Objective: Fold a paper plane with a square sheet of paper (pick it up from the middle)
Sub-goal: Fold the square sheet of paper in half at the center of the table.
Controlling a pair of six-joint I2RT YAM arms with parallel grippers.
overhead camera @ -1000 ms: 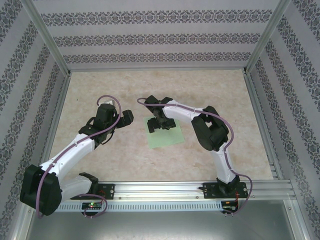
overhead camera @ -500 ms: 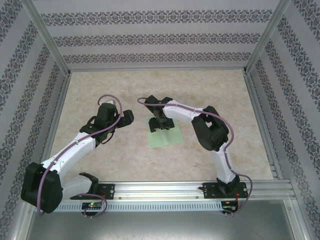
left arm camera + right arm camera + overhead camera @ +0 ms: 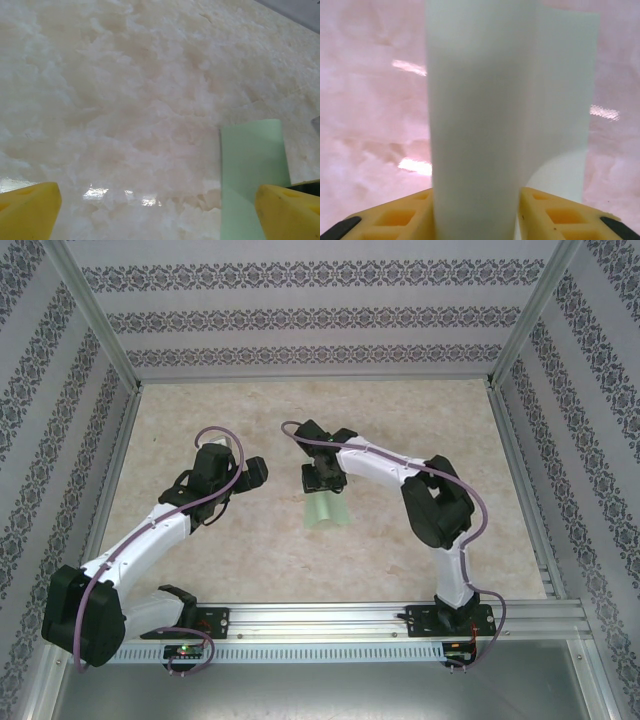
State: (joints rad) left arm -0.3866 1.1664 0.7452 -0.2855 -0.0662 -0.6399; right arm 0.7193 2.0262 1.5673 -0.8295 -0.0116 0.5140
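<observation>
Flat a second ago, the square sheet of paper [image 3: 480, 125] now bows into a narrow arch at mid-table [image 3: 420, 430] — pinched at its middle by the right gripper [image 3: 324, 483]. Just beside it hovers the left gripper [image 3: 157, 212], jaws spread wide.

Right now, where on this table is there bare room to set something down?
Bare: the far strip of table below the back wall; the right side between right arm and side wall; the near middle between the arms. Crowded: the centre, where the right hand pinches the square sheet of paper beside the open left hand.
</observation>
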